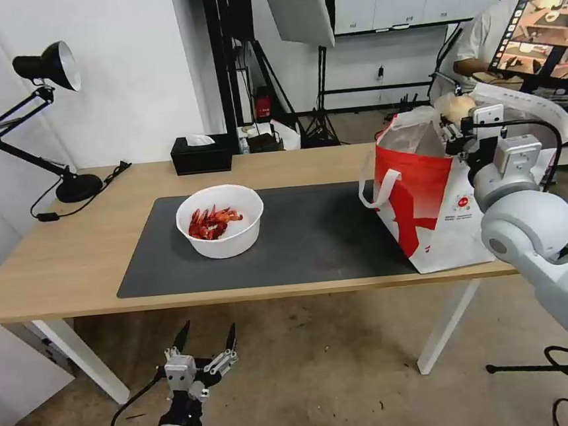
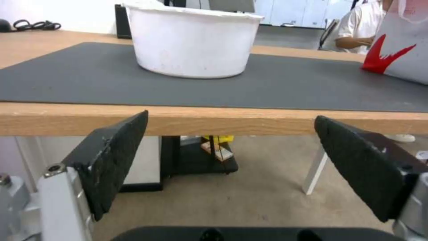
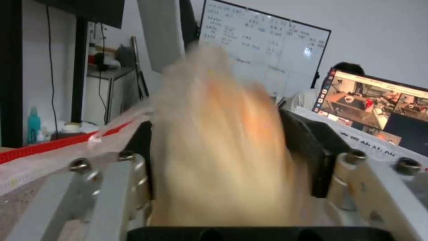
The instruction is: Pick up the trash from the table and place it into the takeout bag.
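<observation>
Trash lump (image 1: 455, 106) is falling from the right claw (image 1: 453, 118) above the bag (image 1: 430, 213) mouth; released off-centre, it may catch the rim and fall outside. Bowl (image 1: 220, 220) waits on the desk (image 1: 69, 258); the left claw (image 1: 206, 342) hangs wide open below its edge.

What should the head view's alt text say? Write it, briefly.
The right gripper releases a beige bagged lump over an open white-and-red takeout bag on a light-wood table. A white bowl of red crayfish shells sits on the grey mat; the left gripper hangs open below the table.
</observation>
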Robot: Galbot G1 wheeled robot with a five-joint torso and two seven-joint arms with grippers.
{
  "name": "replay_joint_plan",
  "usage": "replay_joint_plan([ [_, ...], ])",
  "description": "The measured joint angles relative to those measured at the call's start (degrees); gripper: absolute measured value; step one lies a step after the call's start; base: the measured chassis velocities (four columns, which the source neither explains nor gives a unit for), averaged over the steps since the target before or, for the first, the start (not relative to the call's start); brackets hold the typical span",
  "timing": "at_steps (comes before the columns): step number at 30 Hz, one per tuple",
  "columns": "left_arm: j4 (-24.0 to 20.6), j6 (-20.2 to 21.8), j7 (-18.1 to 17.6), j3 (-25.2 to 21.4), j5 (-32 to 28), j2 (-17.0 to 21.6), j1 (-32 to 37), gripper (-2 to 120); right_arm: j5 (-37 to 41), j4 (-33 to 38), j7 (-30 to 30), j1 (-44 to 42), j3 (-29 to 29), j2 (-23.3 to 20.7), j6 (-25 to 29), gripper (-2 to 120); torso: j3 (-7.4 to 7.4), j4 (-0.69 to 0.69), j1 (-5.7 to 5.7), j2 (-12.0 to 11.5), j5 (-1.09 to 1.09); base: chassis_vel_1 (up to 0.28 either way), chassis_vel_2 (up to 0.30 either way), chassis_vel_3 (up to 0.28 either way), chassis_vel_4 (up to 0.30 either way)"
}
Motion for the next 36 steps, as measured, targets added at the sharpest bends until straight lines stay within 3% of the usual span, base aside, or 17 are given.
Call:
replay_joint_plan([
  [11, -1.7, 0.0, 0.1, -0.6, 0.5, -0.4, 1.3, 100, 0.8, 1.6, -0.2, -1.0, 0.4, -0.8, 0.0, 99, 0.00, 0.00, 0.00, 0.0, 0.00, 0.000, 0.000, 0.000, 0.000],
  [29, -2.6, 0.1, 0.1, -0.6, 1.0, -1.0, 1.8, 100, 2.6, 3.0, -0.4, -3.3, 2.6, -2.1, 0.2, 100, 0.00, 0.00, 0.00, 0.0, 0.01, 0.000, 0.000, 0.000, 0.000],
  [33, -2.7, 0.1, 0.1, -0.7, 1.0, -1.1, 1.7, 100, 6.2, 5.3, -3.1, -4.9, 5.3, -2.2, 2.7, 100, 0.00, 0.00, 0.00, 0.0, 0.01, 0.000, 0.000, 0.000, 0.000],
  [36, -2.7, 0.1, 0.1, -0.8, 1.0, -1.1, 1.7, 100, 14.7, 9.3, -6.3, -8.5, 9.9, -2.2, 6.7, 100, 0.00, 0.00, 0.00, 0.0, 0.00, 0.000, 0.000, 0.000, 0.000],
])
